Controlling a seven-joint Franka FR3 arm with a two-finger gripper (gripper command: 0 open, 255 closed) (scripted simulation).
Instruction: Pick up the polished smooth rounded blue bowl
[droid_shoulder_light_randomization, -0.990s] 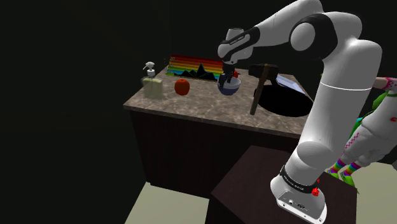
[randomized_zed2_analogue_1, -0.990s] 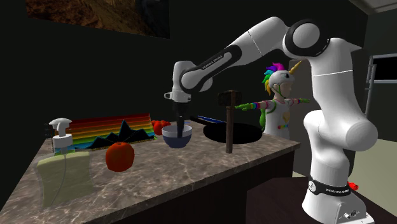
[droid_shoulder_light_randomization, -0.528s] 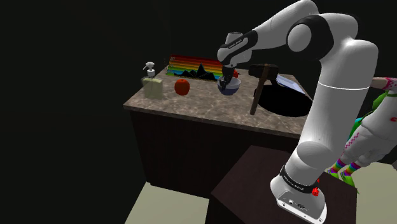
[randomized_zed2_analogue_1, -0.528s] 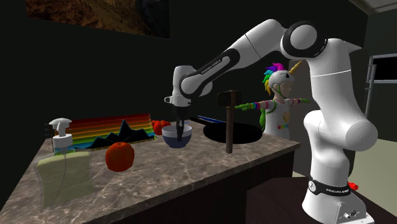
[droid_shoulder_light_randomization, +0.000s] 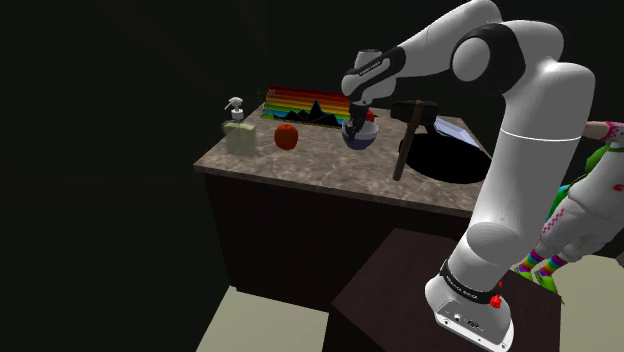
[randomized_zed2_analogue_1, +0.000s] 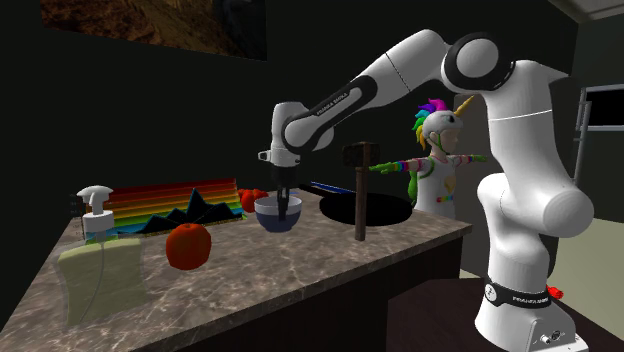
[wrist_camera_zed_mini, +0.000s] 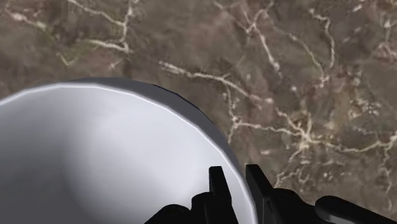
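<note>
A rounded bowl (droid_shoulder_light_randomization: 361, 139), dark blue outside and pale inside, stands on the brown marbled counter (droid_shoulder_light_randomization: 320, 165). The black gripper (droid_shoulder_light_randomization: 356, 126) comes straight down onto the bowl's rim. In the wrist view the gripper (wrist_camera_zed_mini: 236, 181) is shut on the rim of the bowl (wrist_camera_zed_mini: 95, 159), with one finger inside and one outside. In the second exterior view the gripper (randomized_zed2_analogue_1: 284, 205) dips into the bowl (randomized_zed2_analogue_1: 275, 217) at its right side. The bowl rests on the counter.
To the shoulder view's left of the bowl lie a red round fruit (droid_shoulder_light_randomization: 287, 137) and a soap dispenser (droid_shoulder_light_randomization: 238, 130). A rainbow-striped panel (droid_shoulder_light_randomization: 305, 105) stands behind. A dark-headed hammer (droid_shoulder_light_randomization: 408, 135) and a round black thing are to the right. A unicorn figure (randomized_zed2_analogue_1: 440, 150) stands beyond.
The fingers stood open around the bowl's rim a second ago and have shut on it. The hand has sunk slightly; the bowl has not moved.
</note>
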